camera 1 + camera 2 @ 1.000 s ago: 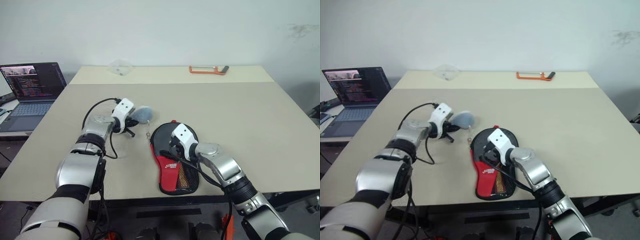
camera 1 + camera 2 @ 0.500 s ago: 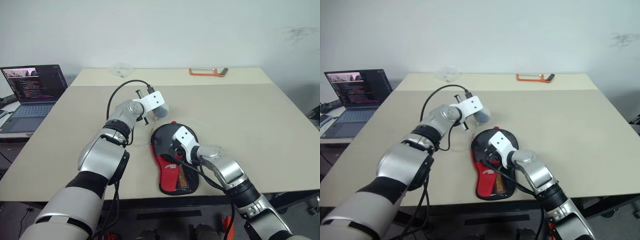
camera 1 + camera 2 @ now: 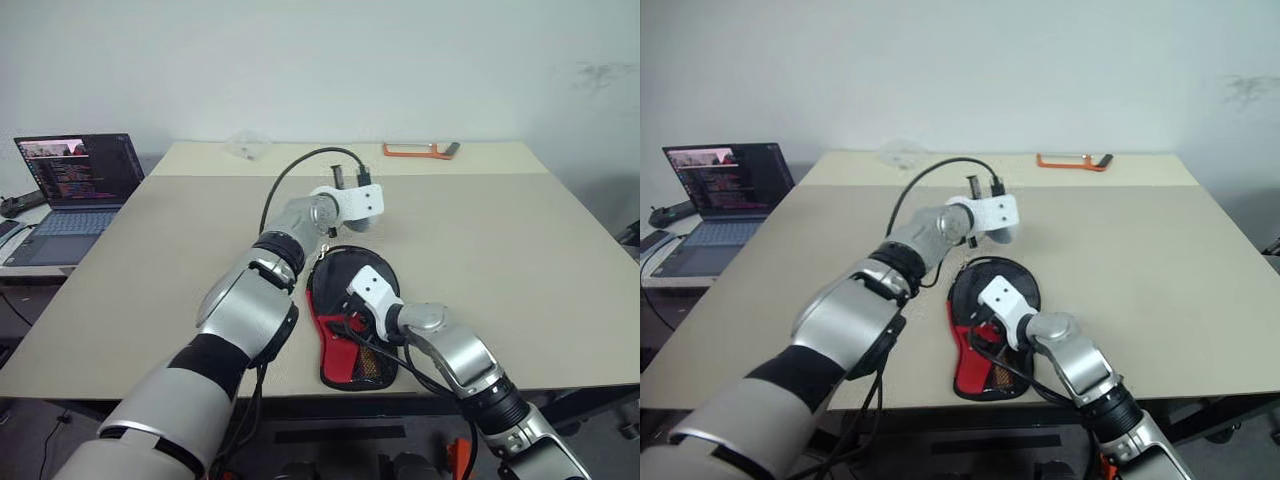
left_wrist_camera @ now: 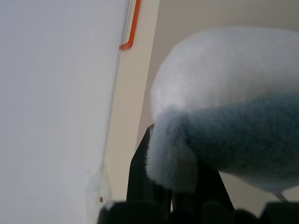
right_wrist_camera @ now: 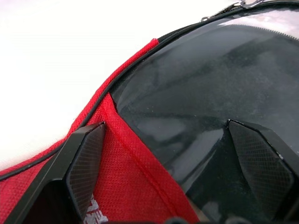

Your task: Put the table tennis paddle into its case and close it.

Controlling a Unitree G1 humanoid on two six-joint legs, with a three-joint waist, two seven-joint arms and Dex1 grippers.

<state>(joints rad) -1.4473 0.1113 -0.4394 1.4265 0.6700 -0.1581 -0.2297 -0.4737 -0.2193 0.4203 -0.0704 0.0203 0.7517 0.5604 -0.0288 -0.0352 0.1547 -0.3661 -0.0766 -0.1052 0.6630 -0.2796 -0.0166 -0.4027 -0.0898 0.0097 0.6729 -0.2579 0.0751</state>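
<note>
The case [image 3: 345,275] lies flat near the table's front edge, black at its round top and red with a mesh pocket [image 3: 372,352] below. The table tennis paddle is hidden from view. My right gripper [image 5: 166,125] rests low over the case's left side where red fabric meets black, its fingers [image 5: 84,158] spread open with nothing between them. My left gripper [image 3: 362,204] hangs just beyond the case's round top, shut on a fluffy grey-white ball [image 4: 224,107]. A metal zip pull [image 5: 240,4] shows at the case's edge.
An open laptop [image 3: 70,180] stands off the table's left side. An orange tool [image 3: 420,150] and a crumpled clear plastic piece [image 3: 243,145] lie at the far edge. The beige table [image 3: 500,250] stretches wide to the right.
My left arm swung to the right and upward with the fluffy ball, from left of the case to beyond its top, rolling at the wrist. The right gripper drew back slightly.
</note>
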